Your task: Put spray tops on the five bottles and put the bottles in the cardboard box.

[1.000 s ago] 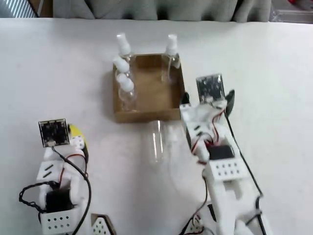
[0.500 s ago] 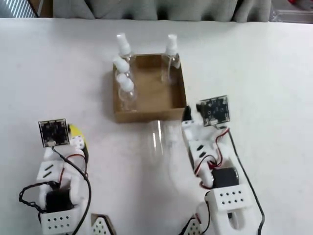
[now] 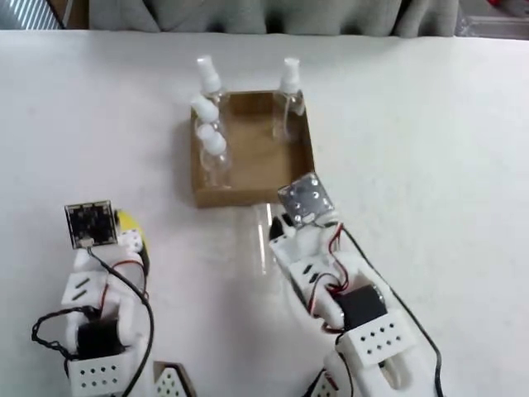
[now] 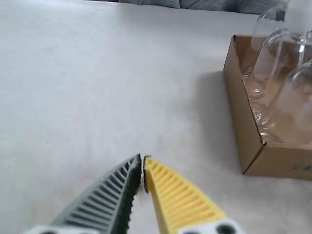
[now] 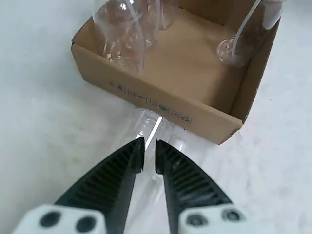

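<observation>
Right gripper [image 5: 149, 146]: black fingers a narrow slit apart, holding nothing, poised over an uncapped bottle [image 5: 139, 122] lying on the table just before the cardboard box [image 5: 146, 100].
Left gripper [image 4: 143, 163]: tips together, arm folded at the near edge.
Table [image 3: 430, 124]: white; grey curtain [image 3: 273, 16] behind.
Box contents: four capped bottles [image 3: 213, 141], upright.

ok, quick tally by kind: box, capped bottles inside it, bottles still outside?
Cardboard box: 1
Bottles with spray tops, upright in the box: 4
Bottle lying outside the box: 1
Total: 6
</observation>
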`<state>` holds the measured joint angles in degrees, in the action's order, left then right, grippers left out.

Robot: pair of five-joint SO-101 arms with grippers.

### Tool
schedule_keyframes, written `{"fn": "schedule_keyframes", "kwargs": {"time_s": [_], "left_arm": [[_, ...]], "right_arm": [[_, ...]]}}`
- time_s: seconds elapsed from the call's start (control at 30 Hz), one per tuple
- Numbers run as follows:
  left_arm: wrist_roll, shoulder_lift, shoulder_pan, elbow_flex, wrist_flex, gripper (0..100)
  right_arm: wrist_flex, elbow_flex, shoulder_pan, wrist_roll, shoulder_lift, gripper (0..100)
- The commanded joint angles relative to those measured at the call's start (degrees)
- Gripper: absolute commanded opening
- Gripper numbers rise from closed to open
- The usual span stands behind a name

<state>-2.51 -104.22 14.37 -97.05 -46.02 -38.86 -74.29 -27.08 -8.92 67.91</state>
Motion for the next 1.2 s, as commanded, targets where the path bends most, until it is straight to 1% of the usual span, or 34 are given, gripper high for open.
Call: {"fn": "schedule_keyframes", "kwargs": {"time_s": [0.0, 0.1, 0.23, 0.3, 0.47, 0.53, 0.73, 0.8, 1.03, 1.17], "left_arm": [[0.7, -0.5, 0.6, 0.1, 0.1, 2], [0.7, -0.5, 0.6, 0.1, 0.1, 2], [0.7, -0.5, 0.6, 0.1, 0.1, 2], [0.7, -0.5, 0.6, 0.1, 0.1, 2], [0.7, -0.5, 0.6, 0.1, 0.1, 2], [0.7, -0.5, 0.6, 0.1, 0.2, 2], [0.7, -0.5, 0.4, 0.1, 0.3, 2], [0.7, -0.5, 0.4, 0.1, 0.3, 2], [0.7, -0.5, 0.6, 0.1, 0.3, 2], [0.7, -0.5, 0.6, 0.1, 0.2, 2]], "right_arm": [[-0.3, 6.4, -0.3, -0.6, -5.4, 1.5], [-0.3, 11.6, -0.4, 2.2, -14.8, 1.5], [-0.3, 17.1, -1.9, 3.2, -26.3, 3.1], [-0.3, 18.5, -2.8, 3.3, -30.4, 9.1], [-0.3, 18.8, -5.1, 3.3, -35.1, 29.4], [-0.2, 18.8, -5.3, 3.4, -35.6, 34.2], [-0.3, 19.9, -5.4, 8.3, -37.3, 34.8], [-0.2, 20.6, -6.5, 9.1, -39.0, 34.8], [-0.2, 25.1, -8.8, 14.1, -48.8, 34.8], [-0.2, 26.6, -8.9, 14.2, -54.5, 34.7]]}}
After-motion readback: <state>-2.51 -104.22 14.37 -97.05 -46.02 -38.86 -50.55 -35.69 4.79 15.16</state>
